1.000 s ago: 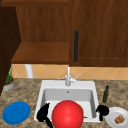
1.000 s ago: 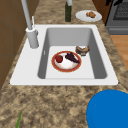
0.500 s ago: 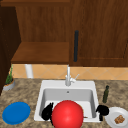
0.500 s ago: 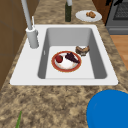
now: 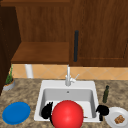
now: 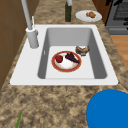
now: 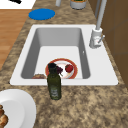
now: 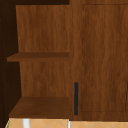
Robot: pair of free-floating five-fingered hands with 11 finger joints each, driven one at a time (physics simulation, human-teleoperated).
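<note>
A big red ball [image 5: 67, 115] hangs at the front of the white sink [image 5: 42, 86], between my two hands. My left hand [image 5: 46, 111] is at the ball's left edge, fingers pointing up. To the right, my right hand [image 5: 102, 110] floats over the sink's right rim, next to a white plate [image 5: 110, 120] with brown food. Inside the sink [image 6: 105, 67] lies a red-rimmed plate [image 6: 64, 64] with a small red fruit [image 6: 59, 59] and a dark purple piece [image 6: 72, 57]. A brown bun-like thing [image 6: 82, 50] lies beside that plate.
A dark green bottle [image 5: 106, 94] stands on the counter right of the sink, a blue plate [image 5: 16, 112] lies to the left, and a potted plant [image 5: 8, 82] is at the far left. The faucet [image 5: 68, 76] rises behind the basin. Above is a wooden cabinet with a dark handle [image 8: 76, 98] and open shelves [image 8: 40, 56].
</note>
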